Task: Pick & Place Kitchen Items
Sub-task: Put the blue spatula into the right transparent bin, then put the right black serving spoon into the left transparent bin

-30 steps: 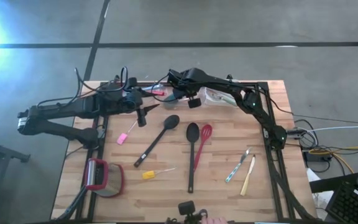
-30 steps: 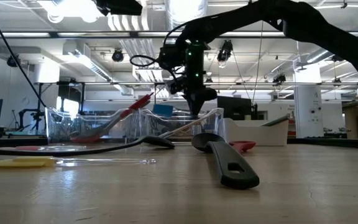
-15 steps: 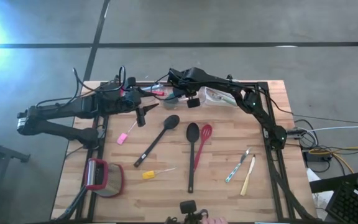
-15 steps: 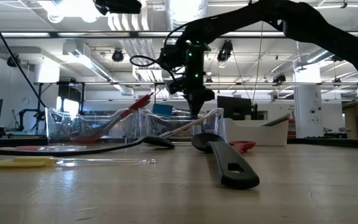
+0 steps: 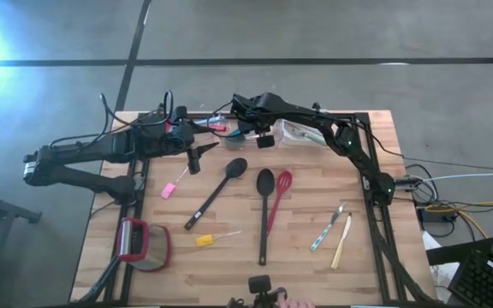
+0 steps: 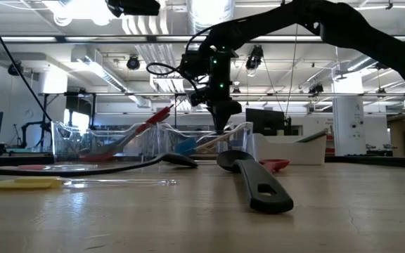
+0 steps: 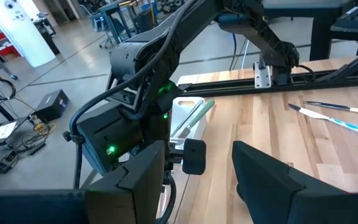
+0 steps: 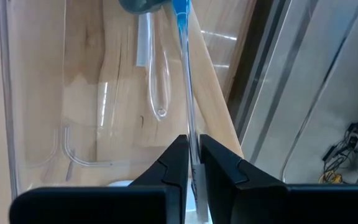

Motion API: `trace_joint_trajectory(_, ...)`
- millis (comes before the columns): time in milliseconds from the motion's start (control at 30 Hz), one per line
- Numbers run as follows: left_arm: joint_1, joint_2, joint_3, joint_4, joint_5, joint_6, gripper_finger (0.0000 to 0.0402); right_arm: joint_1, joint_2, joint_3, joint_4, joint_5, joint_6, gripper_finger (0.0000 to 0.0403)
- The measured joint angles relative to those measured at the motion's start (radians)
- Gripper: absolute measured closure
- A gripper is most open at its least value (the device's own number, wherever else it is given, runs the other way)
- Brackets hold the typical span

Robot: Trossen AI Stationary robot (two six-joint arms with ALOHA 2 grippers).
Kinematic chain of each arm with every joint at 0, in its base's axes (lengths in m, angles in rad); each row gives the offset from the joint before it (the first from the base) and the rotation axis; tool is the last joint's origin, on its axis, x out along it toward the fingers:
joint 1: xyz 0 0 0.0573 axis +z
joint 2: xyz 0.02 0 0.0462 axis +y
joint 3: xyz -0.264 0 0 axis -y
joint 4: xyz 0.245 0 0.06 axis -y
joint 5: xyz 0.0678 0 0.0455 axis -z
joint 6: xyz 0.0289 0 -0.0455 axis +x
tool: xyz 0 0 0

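Observation:
My right gripper [image 8: 194, 162] hangs over the clear tub [image 6: 104, 144] at the table's far edge, pointing down, its fingers a narrow slit apart. A utensil with a clear handle [image 8: 187, 81] and a blue head [image 6: 185, 146] stands in that slit, head down inside the tub. A red utensil [image 6: 150, 119] leans in the next clear tub to the left. My left gripper [image 7: 197, 180] waits open above the table's far left, holding nothing. Two black spoons [image 5: 216, 192] [image 5: 264, 214], a red slotted spoon [image 5: 278, 198], a pink piece [image 5: 171, 188] and a yellow piece [image 5: 205, 240] lie flat on the table. My right gripper has the upper end of the clear handle [image 8: 192, 146] in the slit between its fingers, which come from above and point down. Whether a finger touches the handle, I cannot tell. The utensil slants down into the clear tub, blue head lowest.
A white tub [image 5: 302, 133] stands right of the clear ones. Metal and wooden cutlery [image 5: 332, 235] lies at the near right. A red-framed round object [image 5: 142, 244] sits at the near left. Black frame rails [image 5: 375, 214] run along the table's sides.
The utensil's blue head has come down into the clear tub, where it shows low in the low view and beside my right gripper in the high view. Both arms have kept their places.

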Motion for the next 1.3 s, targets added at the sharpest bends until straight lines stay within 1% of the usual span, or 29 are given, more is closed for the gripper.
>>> trace_joint_trajectory(133,0.000,0.000,0.000,0.000,0.000,0.000,0.0206,0.000,0.000,0.000,0.000,0.002,0.003,0.0360)
trace_joint_trajectory(300,0.000,0.000,0.000,0.000,0.000,-0.007,0.0206,-0.005,0.000,0.000,-0.001,0.009,0.027,0.0319)
trace_joint_trajectory(467,0.000,0.000,-0.002,-0.008,0.000,-0.007,0.0206,-0.006,-0.003,0.000,-0.021,0.109,0.059,0.0274)
trace_joint_trajectory(600,0.000,0.000,-0.002,-0.008,0.000,-0.007,0.0206,-0.006,-0.025,0.000,-0.044,0.205,0.087,0.0255)
trace_joint_trajectory(633,0.000,0.000,-0.002,-0.008,0.000,-0.007,0.0206,-0.006,-0.034,0.000,-0.049,0.218,0.102,0.0253)
trace_joint_trajectory(800,0.000,0.000,-0.002,-0.008,0.000,-0.007,0.0206,-0.003,-0.082,0.000,-0.100,0.217,0.172,0.0251)
trace_joint_trajectory(1133,0.000,0.000,-0.002,-0.008,0.000,-0.007,0.0206,0.028,-0.216,0.000,-0.204,0.206,0.293,0.0275)
trace_joint_trajectory(1200,0.000,0.000,-0.002,-0.008,0.000,-0.007,0.0206,0.041,-0.247,0.000,-0.219,0.197,0.317,0.0280)
trace_joint_trajectory(1300,0.000,0.000,-0.002,-0.008,0.000,-0.007,0.0206,0.063,-0.292,0.000,-0.248,0.153,0.353,0.0286)
